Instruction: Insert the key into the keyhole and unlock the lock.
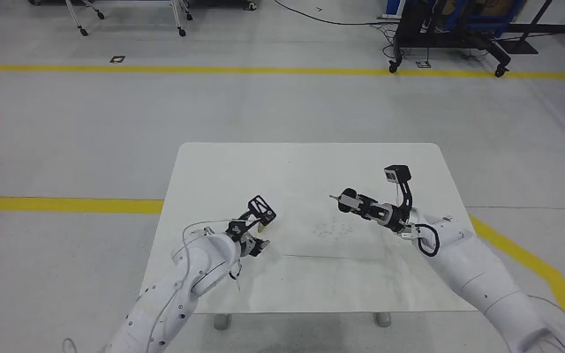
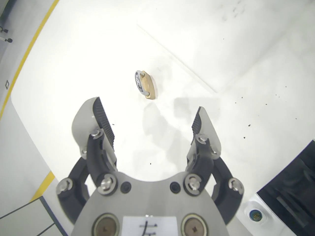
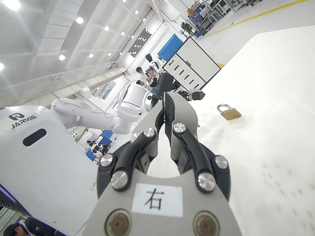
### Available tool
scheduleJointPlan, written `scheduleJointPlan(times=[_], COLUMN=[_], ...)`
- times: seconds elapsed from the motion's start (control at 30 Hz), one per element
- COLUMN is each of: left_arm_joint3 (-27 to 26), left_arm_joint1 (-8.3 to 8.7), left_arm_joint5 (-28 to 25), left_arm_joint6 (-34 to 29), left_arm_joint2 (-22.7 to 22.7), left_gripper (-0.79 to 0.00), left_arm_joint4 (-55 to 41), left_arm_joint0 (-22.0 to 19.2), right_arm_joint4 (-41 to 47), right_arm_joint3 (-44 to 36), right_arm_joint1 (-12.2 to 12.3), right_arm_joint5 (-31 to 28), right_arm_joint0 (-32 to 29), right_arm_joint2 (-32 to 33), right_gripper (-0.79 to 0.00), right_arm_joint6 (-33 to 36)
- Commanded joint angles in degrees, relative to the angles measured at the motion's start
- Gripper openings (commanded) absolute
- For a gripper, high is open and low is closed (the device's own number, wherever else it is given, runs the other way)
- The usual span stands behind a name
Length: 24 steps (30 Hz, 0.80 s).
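— Key first: where?
— Pinched between the closed fingers of the right gripper, blade poking out ahead, held above the table.
— Left gripper?
— Jaws spread wide, holding nothing, poised just short of the padlock.
— Padlock itself?
— Resting on the table toward the robot's left, shackle apparently seated, well apart from the key.
— Progress?
— Early, judging by that. Key in hand; lock not yet gripped, nothing inserted, nothing turned. Probably calls for steadying the brass body, then lining up the blade with the keyhole.
— Worth comparing views?
— Yes. From the top: key tip plainly sticking out past the right gripper. From the right wrist: merely a thin metal edge between the fingers, but a broadside look at the padlock, both shackle legs in the body. From the left wrist: padlock seen narrow, plus the wide gap between the jaws. Keyhole: cannot tell from any.
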Motion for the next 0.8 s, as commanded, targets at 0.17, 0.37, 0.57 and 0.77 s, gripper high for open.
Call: scheduleJointPlan(times=[0.17,0.37,0.57,0.77], left_arm_joint3=[3.59,6.46,7.46,7.46], left_arm_joint1=[-1.70,-3.00,-3.66,-3.66], left_arm_joint5=[6.36,9.49,11.78,11.78], left_arm_joint6=[-2.58,-3.22,-1.53,-1.53], left_arm_joint2=[4.35,6.93,7.00,7.00], left_gripper=[-0.363,-0.314,0.000,0.000], left_arm_joint4=[0.53,1.75,0.86,0.86], left_arm_joint0=[-3.82,-6.83,-7.83,-7.83], right_arm_joint4=[0.00,0.00,0.00,0.00], right_arm_joint3=[0.00,0.00,0.00,0.00], right_arm_joint1=[0.00,0.00,0.00,0.00], right_arm_joint5=[0.00,0.00,0.00,0.00], right_arm_joint0=[0.00,0.00,0.00,0.00], right_arm_joint2=[0.00,0.00,0.00,0.00], right_gripper=[-0.785,-0.785,-0.785,-0.785], right_arm_joint6=[0.00,0.00,0.00,0.00])
